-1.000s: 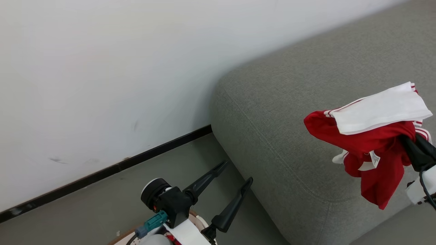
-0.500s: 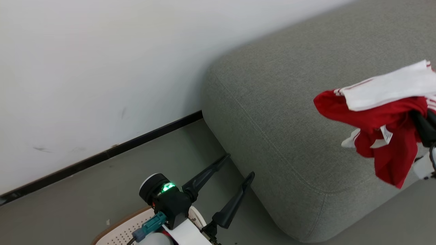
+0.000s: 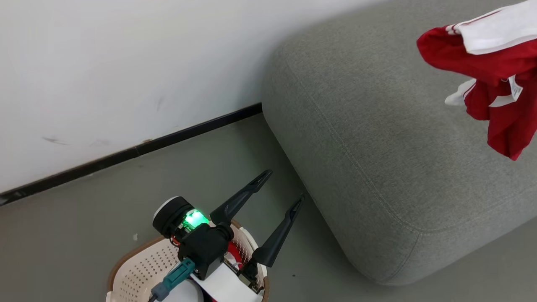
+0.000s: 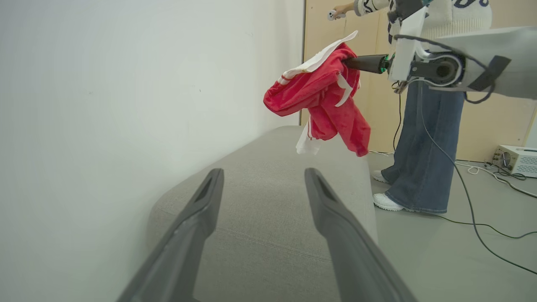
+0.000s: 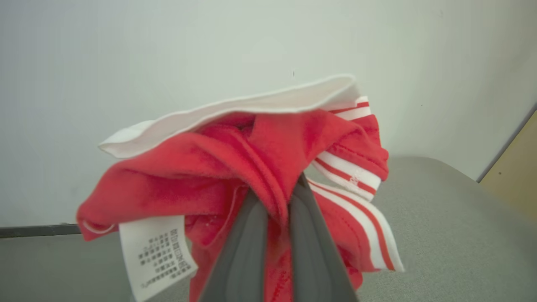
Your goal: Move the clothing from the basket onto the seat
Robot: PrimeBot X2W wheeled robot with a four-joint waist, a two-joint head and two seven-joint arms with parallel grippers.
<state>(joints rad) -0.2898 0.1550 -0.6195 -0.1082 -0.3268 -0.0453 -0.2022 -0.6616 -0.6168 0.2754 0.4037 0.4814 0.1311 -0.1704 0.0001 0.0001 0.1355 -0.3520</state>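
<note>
While the right claw [image 5: 277,197] is pinched tight on a bunched red garment [image 4: 323,92], the cloth dangles in the air over the grey sofa seat [image 3: 369,138], none of it lying on the cushion. Look at that bundle: a white panel [image 3: 499,27] flops across the top, thin white stripes [image 5: 348,167] run down one side, and a white care tag [image 5: 155,251] with small print hangs from the lower edge. From the right wrist, the two dark fingers meet with a fold of red fabric caught between them.

Down low, the left claw [image 3: 284,186] hangs over the cream basket [image 3: 138,268], fingers spread wide apart and holding nothing, tips pointing toward the seat's rounded corner. A green light [image 3: 194,219] glows on that wrist. Inside the basket, just beside the wrist, a patch of red [image 3: 233,253] peeks out; what it is exactly, I cannot tell. The basket sits on the grey floor [image 3: 84,235], near the seat and apart from the white wall [image 3: 126,63] with its black baseboard [image 3: 126,153].

Beyond the seat's far end, a person in wide blue jeans [image 4: 423,147] and white shoes [image 4: 388,202] stands on the floor, a black cable [image 4: 482,235] trailing past.
</note>
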